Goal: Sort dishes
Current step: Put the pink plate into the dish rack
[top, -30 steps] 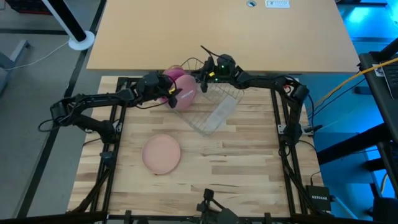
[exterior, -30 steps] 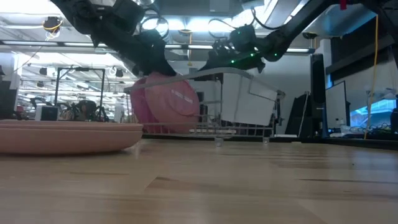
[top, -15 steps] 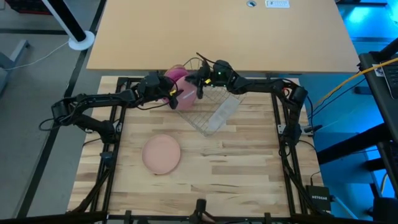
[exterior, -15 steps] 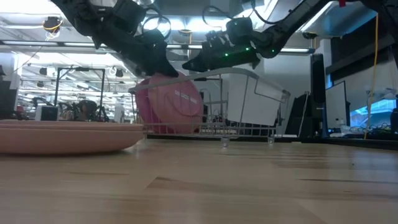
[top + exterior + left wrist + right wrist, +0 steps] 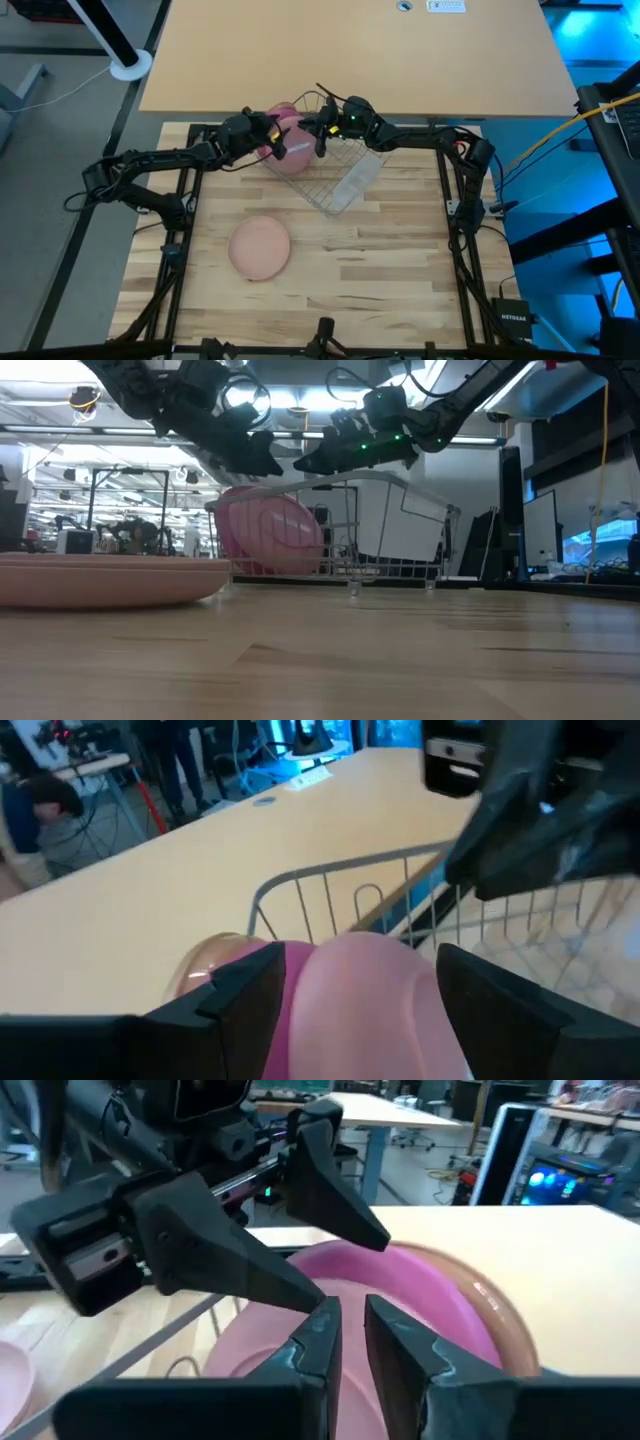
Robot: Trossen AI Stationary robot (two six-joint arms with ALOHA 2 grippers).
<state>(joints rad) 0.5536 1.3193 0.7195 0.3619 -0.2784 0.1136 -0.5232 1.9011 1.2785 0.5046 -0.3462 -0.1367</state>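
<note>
The bright magenta plate stands on edge in the wire rack, and the tan-orange plate stands close behind it. The pale pink plate lies flat on the table nearer the front. My left gripper is open just above the light pink plate in the rack, with one finger on either side of its top edge and a gap showing in the low view. My right gripper hovers at the rack's far rim beside the plates. Its fingers are shut to a narrow slit. My right gripper's tips sit just over the rack's top rim wire; whether they touch it cannot be told. My left gripper touches nothing.
A translucent cup lies in the rack's right part. A second, tan table adjoins the far edge. Bare wood stretches across the table's front right. The two grippers stand close together over the rack.
My left gripper has let go of the light pink plate in the rack and drawn up. The plate has settled lower in the rack. My right gripper moved left along the rack's rim toward the plates, then held still.
</note>
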